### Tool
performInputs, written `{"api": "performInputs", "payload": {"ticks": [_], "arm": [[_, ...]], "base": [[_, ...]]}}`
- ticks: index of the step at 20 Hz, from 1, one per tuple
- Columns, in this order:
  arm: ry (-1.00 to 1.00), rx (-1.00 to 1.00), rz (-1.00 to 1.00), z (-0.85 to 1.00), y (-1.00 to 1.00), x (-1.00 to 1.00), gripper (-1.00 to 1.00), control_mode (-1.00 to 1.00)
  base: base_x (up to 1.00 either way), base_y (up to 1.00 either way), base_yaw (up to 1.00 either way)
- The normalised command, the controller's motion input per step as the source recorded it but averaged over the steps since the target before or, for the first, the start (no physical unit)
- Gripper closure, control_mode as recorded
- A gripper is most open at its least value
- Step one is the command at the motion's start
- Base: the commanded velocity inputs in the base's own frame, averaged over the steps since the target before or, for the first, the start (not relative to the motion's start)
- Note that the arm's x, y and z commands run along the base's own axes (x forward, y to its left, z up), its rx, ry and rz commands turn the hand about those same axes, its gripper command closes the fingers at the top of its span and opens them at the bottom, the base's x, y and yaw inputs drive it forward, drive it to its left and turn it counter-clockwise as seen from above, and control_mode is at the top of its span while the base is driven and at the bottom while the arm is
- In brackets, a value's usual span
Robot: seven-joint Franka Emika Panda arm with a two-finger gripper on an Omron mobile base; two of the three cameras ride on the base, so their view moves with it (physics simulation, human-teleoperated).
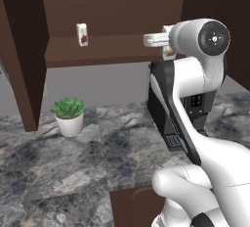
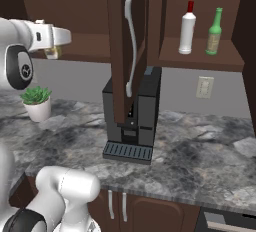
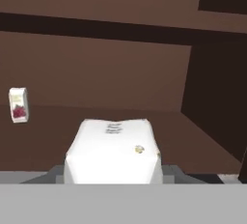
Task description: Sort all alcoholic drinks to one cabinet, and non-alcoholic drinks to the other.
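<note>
My gripper (image 3: 113,175) is shut on the cream carton (image 3: 113,148), which sits between the fingers just above the shelf of the wide cabinet (image 1: 102,51). From the base views the carton (image 1: 168,51) (image 2: 51,52) peeks out under the white hand at the shelf's right end. The white carton with a red mark (image 1: 82,34) (image 3: 18,105) stands upright farther left on the same shelf. The green bottle (image 2: 215,31) stands on the shelf of the narrower cabinet (image 2: 200,58), and the wide cabinet's door with the silver handle (image 2: 131,46) hangs open.
A white bottle with a red cap (image 2: 187,28) stands beside the green one. A black coffee machine (image 2: 131,121) sits on the marble counter (image 2: 200,156) under the open door. A potted plant (image 1: 69,116) stands at the counter's back left.
</note>
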Motion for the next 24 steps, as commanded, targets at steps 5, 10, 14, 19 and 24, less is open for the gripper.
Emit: {"api": "performInputs", "payload": {"ticks": [5, 10, 14, 19, 24], "arm": [[0.0, 0.0, 0.0, 0.0, 0.0, 0.21, 1.0, -1.0], [0.0, 0.0, 0.0, 0.0, 0.0, 0.15, 1.0, -1.0], [0.0, 0.01, 0.0, 0.0, 0.0, 0.15, 1.0, -1.0], [0.0, 0.02, 0.0, 0.0, 0.0, 0.19, 1.0, -1.0], [0.0, 0.0, 0.0, -0.04, 0.0, 0.25, 1.0, -1.0]], "base": [[0.0, 0.0, 0.0], [0.0, 0.0, 0.0], [0.0, 0.0, 0.0], [0.0, 0.0, 0.0], [0.0, 0.0, 0.0]]}}
